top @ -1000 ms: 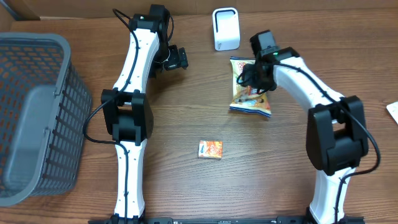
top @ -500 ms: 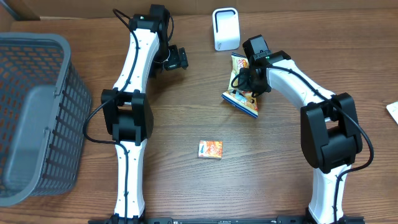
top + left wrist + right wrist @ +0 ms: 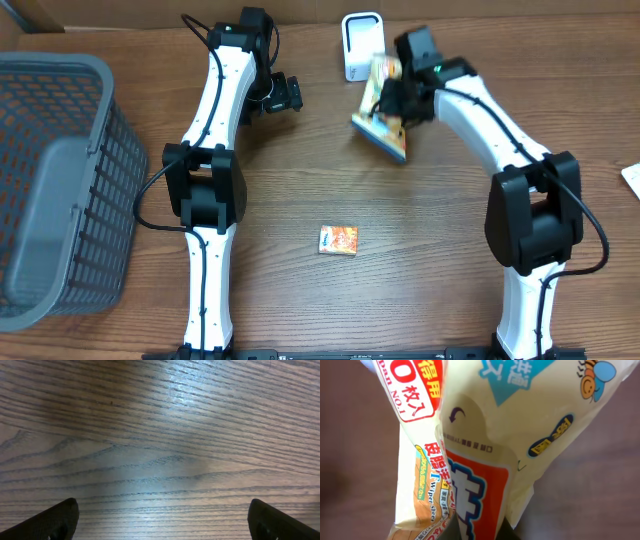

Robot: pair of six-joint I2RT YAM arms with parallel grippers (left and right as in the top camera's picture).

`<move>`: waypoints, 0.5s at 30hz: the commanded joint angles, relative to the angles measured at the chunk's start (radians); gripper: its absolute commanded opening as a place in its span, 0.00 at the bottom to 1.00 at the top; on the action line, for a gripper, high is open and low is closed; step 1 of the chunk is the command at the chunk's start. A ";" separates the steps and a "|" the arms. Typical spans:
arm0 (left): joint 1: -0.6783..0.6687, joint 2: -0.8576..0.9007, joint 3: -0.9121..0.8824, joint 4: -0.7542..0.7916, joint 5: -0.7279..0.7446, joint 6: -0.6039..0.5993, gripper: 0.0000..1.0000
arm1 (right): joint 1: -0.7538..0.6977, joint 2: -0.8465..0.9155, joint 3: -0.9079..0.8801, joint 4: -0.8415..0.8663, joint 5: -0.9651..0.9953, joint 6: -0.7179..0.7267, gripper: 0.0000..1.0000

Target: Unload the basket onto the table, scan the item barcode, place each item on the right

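Overhead: the right gripper (image 3: 392, 100) is clamped tight on a yellow bag of wiper sheets, which hangs tilted just beside the white barcode scanner (image 3: 362, 45). The left gripper (image 3: 290, 93) gapes wide and holds nothing. A grey mesh basket (image 3: 115, 150) sits well to its left, grey floor in plain view

Left wrist: wooden table (image 3: 160, 435) lies beneath spread fingertips (image 3: 50, 520)

Right wrist: the bag fills the view, printed "No.1", with Japanese characters and a cartoon bee

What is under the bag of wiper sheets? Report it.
The bag of wiper sheets, in the right gripper, overlaps a lower corner of the white scanner; wooden table shows around it. The table directly beneath is covered.
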 commanded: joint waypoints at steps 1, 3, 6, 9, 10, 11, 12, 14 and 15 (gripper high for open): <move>-0.006 0.004 0.015 0.000 -0.007 0.001 1.00 | -0.010 -0.026 0.081 0.029 -0.007 0.010 0.04; -0.006 0.004 0.015 0.000 -0.007 0.001 1.00 | -0.010 -0.026 0.084 0.071 -0.008 0.013 0.04; -0.006 0.005 0.015 0.000 -0.007 0.001 1.00 | -0.010 -0.023 0.082 0.167 -0.014 0.040 0.04; -0.006 0.004 0.015 0.000 -0.007 0.001 1.00 | -0.006 -0.013 0.081 0.267 -0.014 0.095 0.04; -0.006 0.004 0.015 0.000 -0.007 0.001 1.00 | -0.005 -0.008 0.080 0.293 -0.014 0.101 0.04; -0.006 0.004 0.015 0.000 -0.007 0.001 1.00 | -0.002 0.000 0.080 0.322 -0.013 0.114 0.04; -0.006 0.005 0.015 0.000 -0.007 0.001 1.00 | 0.000 0.006 0.080 0.350 -0.014 0.126 0.04; -0.006 0.004 0.015 0.000 -0.008 0.001 1.00 | 0.002 0.023 0.080 0.393 -0.015 0.156 0.04; -0.006 0.004 0.015 0.000 -0.008 0.001 1.00 | 0.003 0.034 0.080 0.407 -0.014 0.174 0.04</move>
